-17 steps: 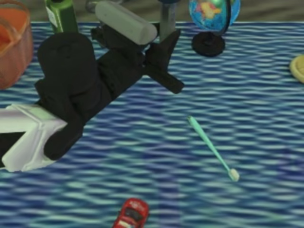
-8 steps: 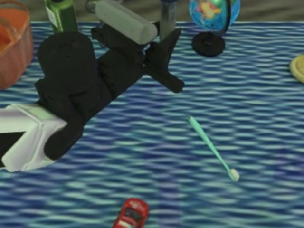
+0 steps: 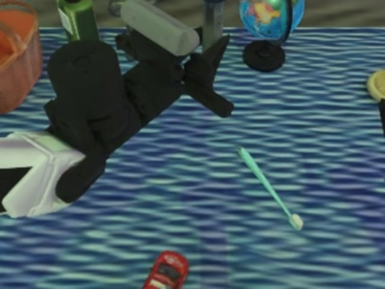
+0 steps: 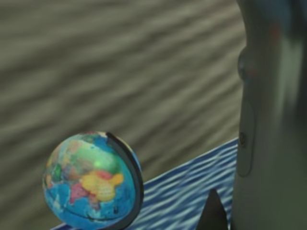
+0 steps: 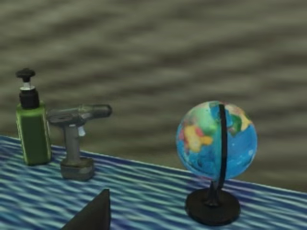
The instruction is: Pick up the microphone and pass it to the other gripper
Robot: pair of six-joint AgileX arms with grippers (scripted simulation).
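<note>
Microphone (image 3: pixel 212 24) is right by left gripper (image 3: pixel 207 72) in the air above the table; whether it is gripped cannot be told.

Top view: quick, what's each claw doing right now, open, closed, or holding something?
Left gripper: right by the microphone; whether it grips it cannot be told.
Right gripper: barely showing at the table's right edge; cannot be told.

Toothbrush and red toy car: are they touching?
Apart. The top view shows the toothbrush and toy car with bare blue cloth between them.
</note>
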